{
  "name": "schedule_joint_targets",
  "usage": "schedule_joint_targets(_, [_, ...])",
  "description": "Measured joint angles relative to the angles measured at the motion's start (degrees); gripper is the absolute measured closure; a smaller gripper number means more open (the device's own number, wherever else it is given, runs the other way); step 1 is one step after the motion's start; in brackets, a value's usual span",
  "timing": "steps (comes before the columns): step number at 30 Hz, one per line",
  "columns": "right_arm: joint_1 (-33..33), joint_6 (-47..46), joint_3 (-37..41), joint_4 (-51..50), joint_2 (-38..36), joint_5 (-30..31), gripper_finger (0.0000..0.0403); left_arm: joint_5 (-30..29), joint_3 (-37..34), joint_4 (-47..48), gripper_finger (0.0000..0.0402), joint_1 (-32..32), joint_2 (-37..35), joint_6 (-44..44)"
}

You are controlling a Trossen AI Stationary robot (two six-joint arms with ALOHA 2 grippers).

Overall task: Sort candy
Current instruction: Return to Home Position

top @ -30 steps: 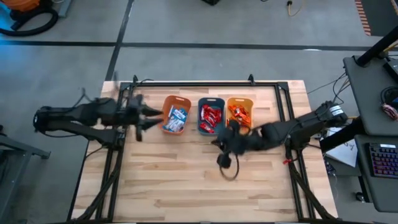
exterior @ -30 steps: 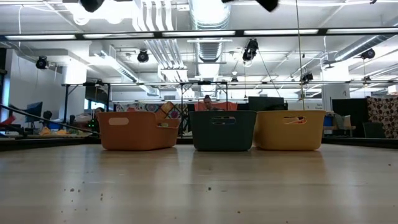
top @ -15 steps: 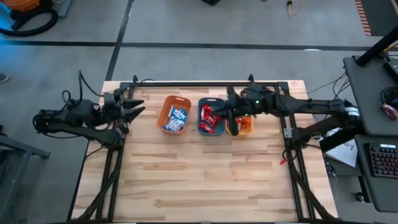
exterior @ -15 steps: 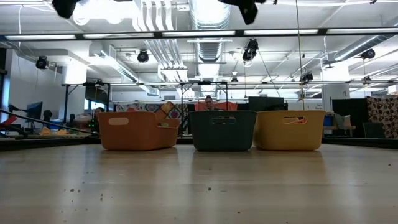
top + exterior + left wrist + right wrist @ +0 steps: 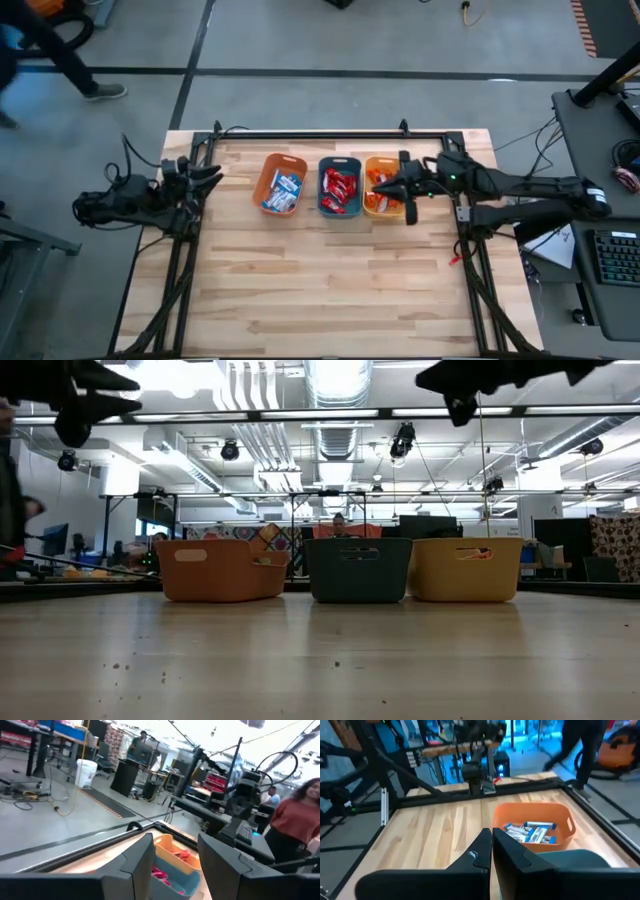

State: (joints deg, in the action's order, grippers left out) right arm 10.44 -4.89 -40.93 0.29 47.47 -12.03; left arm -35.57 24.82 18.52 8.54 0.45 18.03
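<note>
1. The left gripper point(image 5: 207, 180) hangs over the left edge of the table point(image 5: 320, 285), well apart from the orange bin point(image 5: 268, 172). A second ago it was just beside that bin; it has drawn back.
2. Its two fingers are partly open with nothing between them, as the left wrist view shows point(image 5: 175, 851).
3. The right gripper point(image 5: 398, 188) is above the right rim of the yellow-orange bin point(image 5: 385, 161). Half a second ago it was over the gap between that bin and the teal bin point(image 5: 340, 162), with the arm stretched across the back of the table. The arm now reaches in straight from the right side.
4. Its fingers are pressed together and carry nothing point(image 5: 491, 840).
5. In the low view both grippers sit high, at the top edge, left point(image 5: 90, 400) and right point(image 5: 470, 390).
6. The candy has not moved. The blue-and-white candies point(image 5: 286, 187) lie in the orange bin, the red candies point(image 5: 340, 189) in the teal bin, and the orange candies point(image 5: 377, 181) in the yellow-orange bin.
7. The three bins stand in the same row near the back of the table, unchanged.
8. A person point(image 5: 60, 50) now walks across the floor beyond the table's far left corner; half a second ago only a foot showed at that edge.
</note>
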Motion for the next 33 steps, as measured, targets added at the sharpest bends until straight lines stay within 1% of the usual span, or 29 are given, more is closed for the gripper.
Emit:
schedule_joint_targets(2, [0.0, -0.3, 2.63, 1.59, -2.78, 0.02, 0.0394, -0.49, -1.58, 0.39, 0.0263, -0.02, -0.56, 0.33])
schedule_joint_targets(4, [0.0, -0.31, 5.42, 2.94, -5.41, 0.4, 0.0394, 0.04, -2.53, 2.93, 0.0263, -0.02, 0.19, 0.9])
schedule_joint_targets(7, [-0.04, -0.13, 9.68, 5.14, -9.41, 3.21, 0.0394, 0.14, -4.85, 3.21, 0.0263, -0.04, 1.45, 2.41])
schedule_joint_targets(12, [0.0, -0.29, 15.34, 6.95, -16.02, 7.44, 0.0394, 0.17, -9.13, 3.14, 0.0263, -0.07, -0.21, 6.03])
schedule_joint_targets(16, [0.0, -0.09, 18.58, 7.45, -20.58, 7.75, 0.0394, 0.2, -12.18, 2.52, 0.0263, -0.07, -0.44, 8.14])
schedule_joint_targets(19, [0.0, 1.72, 21.42, 8.5, -23.4, 7.83, 0.0394, 0.19, -14.38, 2.52, 0.0263, -0.07, -0.46, 9.3])
schedule_joint_targets(24, [0.0, 3.27, 26.84, 10.77, -28.23, 10.08, 0.0394, 0.17, -17.63, 2.5, 0.0263, -0.07, -0.44, 11.96])
schedule_joint_targets(28, [-0.01, 3.02, 30.56, 11.26, -32.74, 10.61, 0.0394, -0.15, -18.15, 2.04, 0.0263, -0.1, 0.19, 12.11])
schedule_joint_targets(33, [-0.02, 4.2, 34.04, 11.3, -38.51, 10.62, 0.0394, -2.36, -18.11, 2.51, 0.0263, -0.13, 0.37, 11.55])
